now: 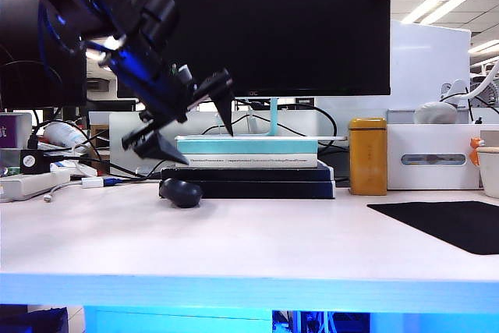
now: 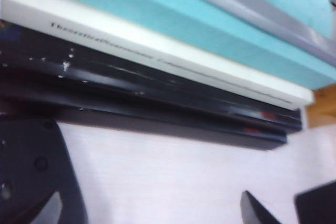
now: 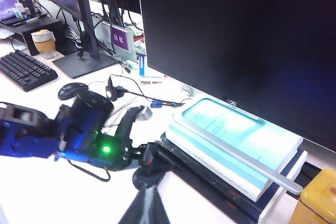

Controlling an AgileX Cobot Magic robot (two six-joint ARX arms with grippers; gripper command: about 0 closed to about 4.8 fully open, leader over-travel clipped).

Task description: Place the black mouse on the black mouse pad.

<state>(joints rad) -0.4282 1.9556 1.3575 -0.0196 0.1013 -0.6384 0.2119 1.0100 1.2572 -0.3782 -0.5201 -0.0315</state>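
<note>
Step in hand, as judged: approach to pick-up; nothing is grasped yet.

The black mouse [image 1: 181, 192] lies on the white table [image 1: 234, 239], touching or just beside the front left corner of the stack of books [image 1: 248, 169].

The left gripper [image 1: 192, 126] hangs above the mouse, at about 12 to 1 o'clock from it, fingers spread wide and empty, tips pointing down. Its wrist view shows only book spines and bare table between the fingertips [image 2: 257, 211]; the mouse is at the lower left of that view.

The black mouse pad [image 1: 448, 224] lies flat at 3 o'clock from the mouse, well apart, bare.

The right gripper [image 3: 144, 208] is closed, empty, looking down on the left arm and books.

Next move calls for lowering the left gripper to straddle the mouse; the books close behind leave little room for the rear finger.
</note>
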